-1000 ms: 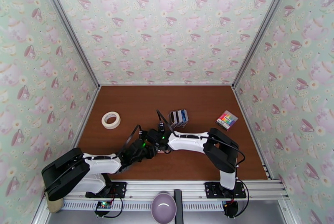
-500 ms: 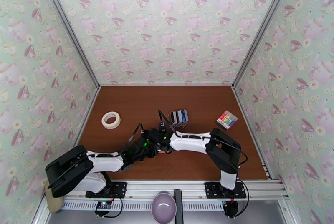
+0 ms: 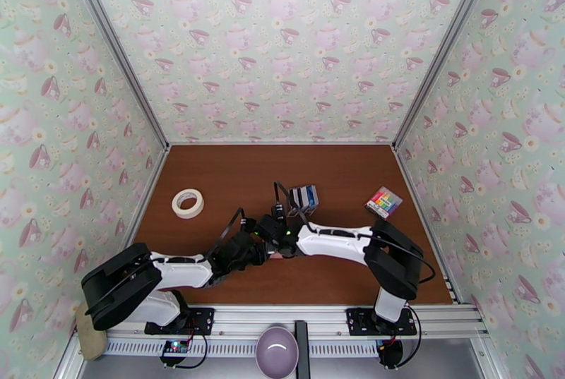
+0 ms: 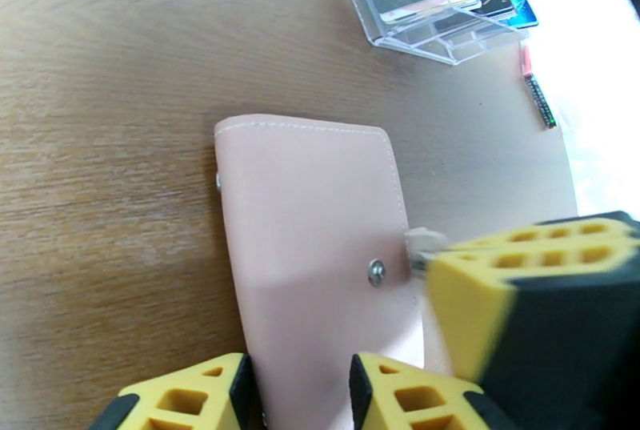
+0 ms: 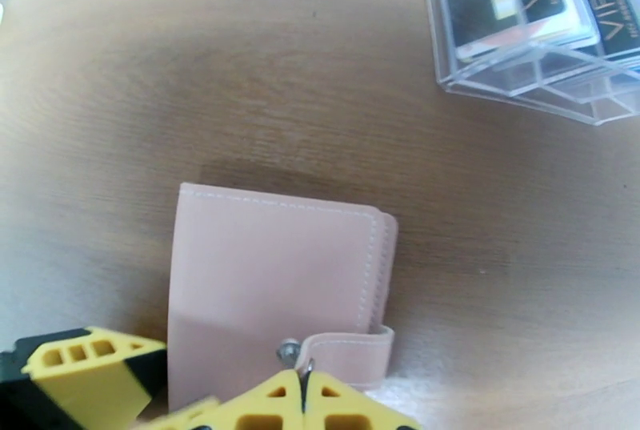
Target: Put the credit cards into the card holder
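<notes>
Seen from above, the left hand [image 3: 260,250] and the right hand [image 3: 277,236] meet tip to tip at the middle of the brown wooden bench [image 3: 226,176]. The blue, white and black plastic credit cards [image 3: 304,197] stand in a tight row just beyond them.

In the left wrist view, the pale pink stitched fold-over card holder [image 4: 312,215] lies flat and folded closed. Its near end sits between the left hand's part-spread fingers [image 4: 184,395]; whether they clamp it I cannot tell.

In the right wrist view, the right hand is pressed together on the little pink snap tab [image 5: 352,351] by the stud. I judge it best to draw the freed tab on back and open the cover while the left hand pins the holder down, lest the whole thing lift.
</notes>
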`<control>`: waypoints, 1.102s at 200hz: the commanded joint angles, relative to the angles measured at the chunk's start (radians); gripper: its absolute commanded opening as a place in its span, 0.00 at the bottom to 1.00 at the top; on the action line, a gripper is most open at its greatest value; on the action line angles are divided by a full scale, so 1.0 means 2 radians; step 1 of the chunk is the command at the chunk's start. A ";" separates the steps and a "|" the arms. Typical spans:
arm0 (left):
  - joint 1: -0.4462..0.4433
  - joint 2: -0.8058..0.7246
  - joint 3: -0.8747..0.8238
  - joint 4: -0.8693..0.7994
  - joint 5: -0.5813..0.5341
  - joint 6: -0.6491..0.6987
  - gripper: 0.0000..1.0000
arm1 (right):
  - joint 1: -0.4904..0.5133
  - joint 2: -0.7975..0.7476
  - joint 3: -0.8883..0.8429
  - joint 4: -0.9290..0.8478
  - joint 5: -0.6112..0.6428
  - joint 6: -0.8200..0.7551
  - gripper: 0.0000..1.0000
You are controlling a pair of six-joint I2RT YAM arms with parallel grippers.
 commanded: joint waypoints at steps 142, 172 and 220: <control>-0.003 0.074 0.032 -0.105 0.011 -0.032 0.23 | -0.060 -0.116 -0.177 0.058 -0.037 0.026 0.06; -0.005 0.072 0.032 -0.109 0.009 -0.031 0.23 | -0.066 -0.106 -0.185 0.067 -0.035 0.027 0.08; -0.006 0.072 0.034 -0.112 0.007 -0.032 0.23 | -0.070 -0.103 -0.192 0.066 -0.029 0.026 0.16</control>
